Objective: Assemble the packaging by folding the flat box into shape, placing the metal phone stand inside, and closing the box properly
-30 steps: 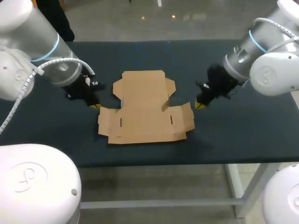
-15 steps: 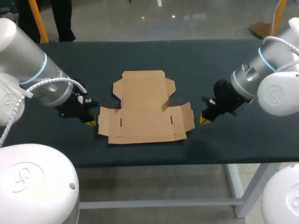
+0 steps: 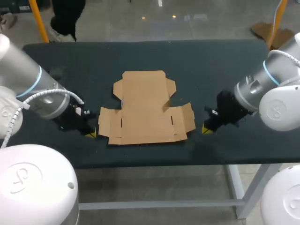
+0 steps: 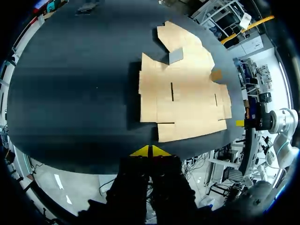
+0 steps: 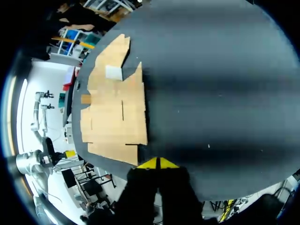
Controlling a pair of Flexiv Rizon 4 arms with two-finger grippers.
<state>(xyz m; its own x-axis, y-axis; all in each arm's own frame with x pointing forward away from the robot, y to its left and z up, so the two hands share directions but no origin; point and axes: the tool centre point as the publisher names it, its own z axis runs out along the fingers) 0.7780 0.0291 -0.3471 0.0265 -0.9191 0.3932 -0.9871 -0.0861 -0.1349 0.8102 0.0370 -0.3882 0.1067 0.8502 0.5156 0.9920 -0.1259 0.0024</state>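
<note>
Flat box lies unfolded in the middle of the bench. I see my left fingers just beside its near left corner, tips pressed together, empty. My right fingers, near the right flap, are likewise closed on nothing.

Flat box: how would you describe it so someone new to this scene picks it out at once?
Start at the dark table. Near its middle lies the flat box, an unfolded cardboard sheet with flaps and slits, between the left gripper and the right gripper. Its tan colour and notched outline stand out against the dark top.
</note>
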